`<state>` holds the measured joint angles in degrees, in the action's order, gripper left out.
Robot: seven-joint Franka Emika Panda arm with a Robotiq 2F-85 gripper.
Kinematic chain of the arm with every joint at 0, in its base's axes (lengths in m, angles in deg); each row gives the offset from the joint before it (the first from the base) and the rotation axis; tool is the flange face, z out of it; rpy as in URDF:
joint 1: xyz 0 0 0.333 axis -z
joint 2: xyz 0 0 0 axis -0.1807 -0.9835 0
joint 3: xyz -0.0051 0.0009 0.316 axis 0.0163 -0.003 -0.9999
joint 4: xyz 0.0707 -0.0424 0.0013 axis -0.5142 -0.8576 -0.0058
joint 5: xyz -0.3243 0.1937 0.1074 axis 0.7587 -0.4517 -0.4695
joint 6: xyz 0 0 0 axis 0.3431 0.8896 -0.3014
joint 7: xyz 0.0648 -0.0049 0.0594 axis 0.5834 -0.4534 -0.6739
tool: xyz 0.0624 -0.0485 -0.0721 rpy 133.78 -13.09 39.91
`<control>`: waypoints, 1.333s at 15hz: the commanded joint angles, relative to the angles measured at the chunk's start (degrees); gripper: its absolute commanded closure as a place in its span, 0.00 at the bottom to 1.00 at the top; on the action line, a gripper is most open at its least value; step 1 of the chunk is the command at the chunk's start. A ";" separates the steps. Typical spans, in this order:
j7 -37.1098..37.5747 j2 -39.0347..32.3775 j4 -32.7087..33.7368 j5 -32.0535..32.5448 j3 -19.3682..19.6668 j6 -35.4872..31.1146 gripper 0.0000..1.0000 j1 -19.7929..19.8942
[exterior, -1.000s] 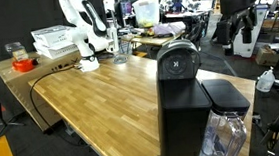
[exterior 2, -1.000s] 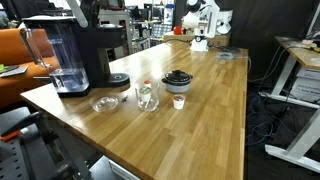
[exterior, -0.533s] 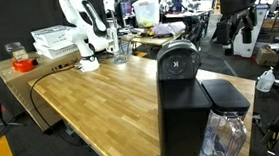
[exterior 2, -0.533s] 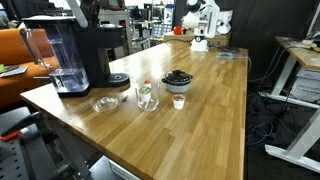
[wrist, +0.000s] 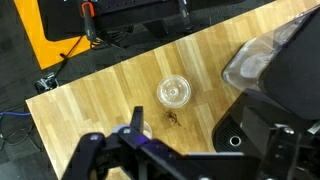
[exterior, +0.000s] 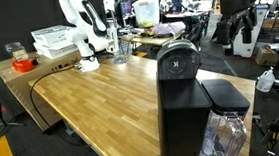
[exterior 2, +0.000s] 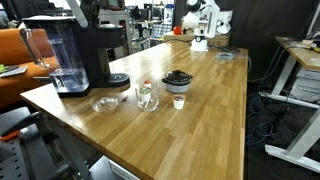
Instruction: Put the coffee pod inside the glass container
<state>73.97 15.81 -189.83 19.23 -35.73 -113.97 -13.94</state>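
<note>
The coffee pod (exterior 2: 179,101), small and white with a red band, stands on the wooden table (exterior 2: 200,130). The clear glass container (exterior 2: 147,96) stands just beside it, and its round glass lid (exterior 2: 104,103) lies apart on the table. In the wrist view I look down on the lid (wrist: 174,92). A sliver of the glass container (wrist: 143,128) shows behind one finger (wrist: 135,120). The pod is hidden there. My gripper (wrist: 188,140) hangs high above the table, jaws apart and empty. It shows in exterior view 1 but not in exterior view 2.
A black coffee machine (exterior 2: 85,50) with a water tank (exterior 2: 62,55) stands next to the lid and fills the right of the wrist view (wrist: 275,90). A black round object (exterior 2: 177,80) sits behind the pod. A white arm (exterior: 81,32) stands at the table's far end.
</note>
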 commanded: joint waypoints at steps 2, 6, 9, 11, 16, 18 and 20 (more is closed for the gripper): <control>0.25 -0.11 0.07 0.27 1.01 0.08 0.00 -1.10; 1.81 0.10 -0.47 -1.05 2.16 -3.09 0.00 -0.37; 4.52 -0.18 -0.74 -0.56 3.81 -6.62 0.00 0.76; 6.99 -0.51 -0.82 0.18 4.95 -8.87 0.00 1.74; 7.43 -1.15 -0.82 0.32 7.05 -12.39 0.00 2.51; 7.72 -1.24 -0.99 0.32 7.15 -13.07 0.00 2.55; 7.98 -1.24 -0.99 0.32 7.00 -13.23 0.00 2.50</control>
<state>81.94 14.60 -190.91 19.51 -28.88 -127.32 -11.28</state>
